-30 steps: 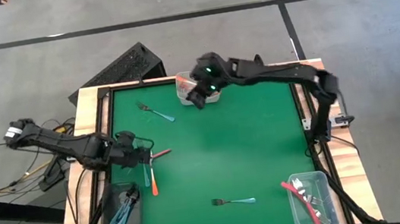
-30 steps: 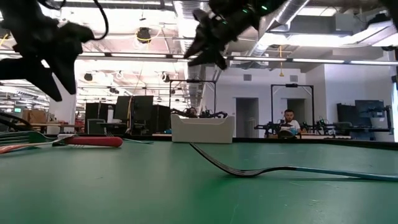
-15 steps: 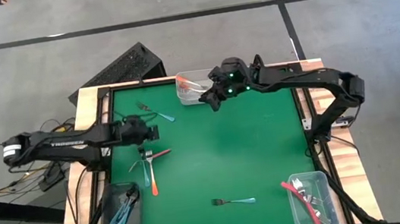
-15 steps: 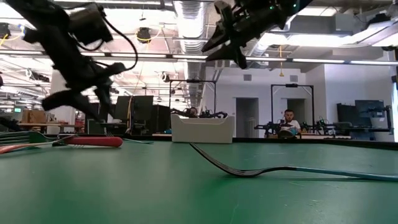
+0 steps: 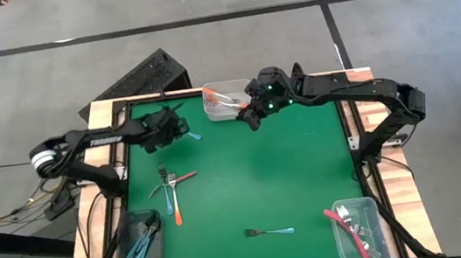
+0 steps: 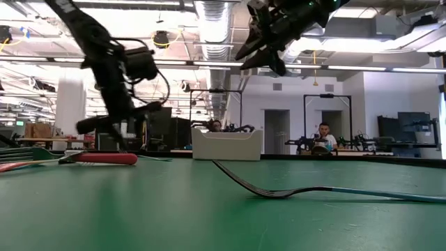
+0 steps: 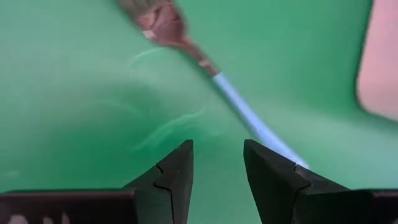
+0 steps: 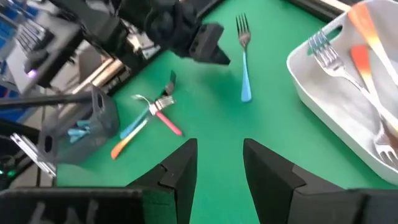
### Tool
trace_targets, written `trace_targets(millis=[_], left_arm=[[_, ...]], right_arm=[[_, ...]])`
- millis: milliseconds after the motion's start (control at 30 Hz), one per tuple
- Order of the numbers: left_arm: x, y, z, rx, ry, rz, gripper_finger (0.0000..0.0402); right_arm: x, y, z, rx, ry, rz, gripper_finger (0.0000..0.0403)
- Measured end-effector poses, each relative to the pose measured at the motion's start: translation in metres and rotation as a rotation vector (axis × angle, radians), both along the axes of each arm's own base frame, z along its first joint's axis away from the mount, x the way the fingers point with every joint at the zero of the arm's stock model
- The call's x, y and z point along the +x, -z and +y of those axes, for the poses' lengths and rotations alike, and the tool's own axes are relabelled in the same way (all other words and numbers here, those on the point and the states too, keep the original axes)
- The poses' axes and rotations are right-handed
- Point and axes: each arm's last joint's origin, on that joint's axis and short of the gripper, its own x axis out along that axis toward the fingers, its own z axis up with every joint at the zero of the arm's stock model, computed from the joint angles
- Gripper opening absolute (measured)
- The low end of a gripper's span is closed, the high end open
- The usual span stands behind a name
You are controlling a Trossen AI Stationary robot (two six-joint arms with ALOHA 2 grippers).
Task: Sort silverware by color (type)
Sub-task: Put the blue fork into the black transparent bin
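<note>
While I watch from above, my left end effector (image 5: 179, 128) hovers over the light blue fork (image 5: 189, 135) at the green surface's (image 5: 288, 166) far left, fingers parted with nothing between them. My right end effector (image 5: 249, 118) hangs just beside the far clear bin (image 5: 211, 112) holding orange forks (image 8: 367, 62), likewise parted and empty.

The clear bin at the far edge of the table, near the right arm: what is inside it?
The bin holds forks with orange handles; two silver tine ends show. The picture's edge hides the bin's rest, so the count is unsure.
</note>
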Motion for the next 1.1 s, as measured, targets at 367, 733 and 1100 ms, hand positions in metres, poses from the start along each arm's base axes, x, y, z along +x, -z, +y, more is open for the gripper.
trace_targets(millis=[367, 733, 1100], left_arm=[[0.032, 0.008, 0.037, -0.068, -0.064, 0.101, 0.0128], [0.038, 0.017, 0.044, -0.065, -0.124, 0.200, 0.0128], [0.030, 0.019, 0.044, -0.016, 0.089, 0.377, 0.0016]], right_arm=[[-0.007, 0.009, 0.001, -0.023, -0.040, 0.112, 0.0154], [-0.012, 0.014, 0.001, -0.065, -0.086, 0.189, 0.0154], [-0.012, 0.014, 0.001, -0.056, -0.082, 0.189, 0.0154]])
